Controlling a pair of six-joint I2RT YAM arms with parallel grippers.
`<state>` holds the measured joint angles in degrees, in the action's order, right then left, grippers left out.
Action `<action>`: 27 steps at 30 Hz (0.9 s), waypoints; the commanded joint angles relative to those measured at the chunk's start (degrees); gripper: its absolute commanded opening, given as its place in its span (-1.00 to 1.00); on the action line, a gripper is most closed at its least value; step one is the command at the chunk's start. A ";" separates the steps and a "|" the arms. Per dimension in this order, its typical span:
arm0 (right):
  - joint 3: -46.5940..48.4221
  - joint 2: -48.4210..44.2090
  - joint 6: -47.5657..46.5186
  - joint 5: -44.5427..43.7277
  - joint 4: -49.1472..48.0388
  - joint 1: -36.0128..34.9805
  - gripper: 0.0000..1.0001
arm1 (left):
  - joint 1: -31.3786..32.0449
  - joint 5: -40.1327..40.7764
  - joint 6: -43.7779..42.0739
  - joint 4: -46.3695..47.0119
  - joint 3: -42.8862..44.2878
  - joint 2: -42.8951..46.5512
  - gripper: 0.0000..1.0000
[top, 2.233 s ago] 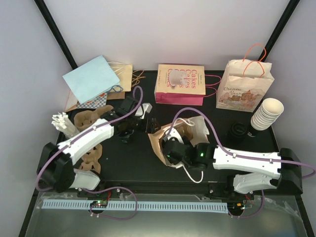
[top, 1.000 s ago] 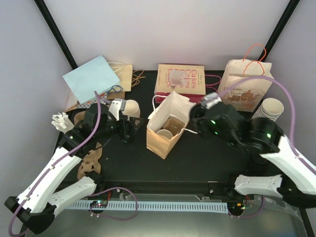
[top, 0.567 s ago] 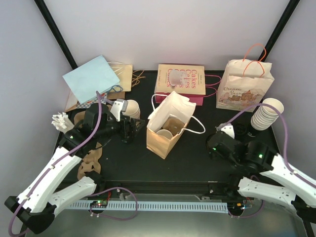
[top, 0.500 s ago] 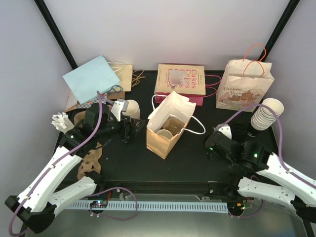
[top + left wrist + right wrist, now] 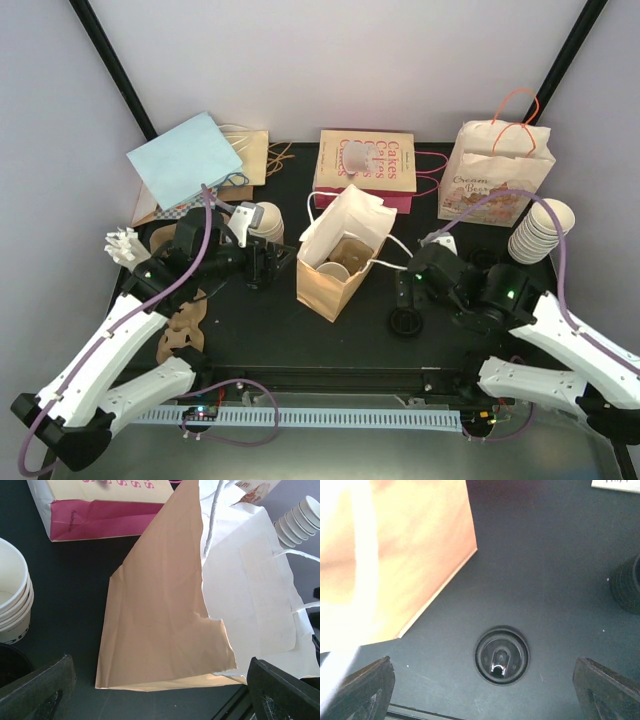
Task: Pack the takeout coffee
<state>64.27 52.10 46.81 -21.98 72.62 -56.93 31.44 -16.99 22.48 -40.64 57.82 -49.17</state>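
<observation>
A brown paper bag [image 5: 322, 285] [image 5: 160, 615] stands open in the middle of the table. Inside it, a cream cup [image 5: 333, 270] sits in a brown carrier. A round black lid [image 5: 404, 321] [image 5: 501, 656] lies flat on the table just right of the bag. My right gripper [image 5: 408, 292] [image 5: 485, 682] hangs open over the lid, a finger on each side, touching nothing. My left gripper [image 5: 262, 264] [image 5: 160, 695] is open at the bag's left side, but not touching it.
A short cup stack [image 5: 265, 220] [image 5: 12, 605] stands by the left gripper. A taller cup stack [image 5: 540, 230] and black lids [image 5: 480, 262] [image 5: 627, 587] are at the right. Printed bags [image 5: 365, 170] [image 5: 495, 180] line the back. Brown carriers [image 5: 185, 325] lie at the left.
My right arm swung down from beside the bag to the black lids at the right, then moved left. Its jaws opened, and a lid now lies on the table beneath them. The left arm rose and drew back to the left.
</observation>
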 commanded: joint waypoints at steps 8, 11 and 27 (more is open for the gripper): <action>27.41 8.44 -13.71 -3.10 11.33 0.32 0.67 | -0.44 -5.36 -2.47 0.27 4.16 -2.33 0.92; 33.97 13.08 -19.08 -1.51 11.88 0.35 0.60 | -0.23 -6.56 -2.53 0.92 4.16 -2.98 0.90; 32.12 27.29 -28.91 12.54 -1.45 4.18 0.24 | 7.76 5.93 -8.52 -6.09 16.12 -13.74 0.84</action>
<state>99.81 81.30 20.23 -14.06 75.85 -53.98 37.28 -17.76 17.08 -42.09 68.88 -60.05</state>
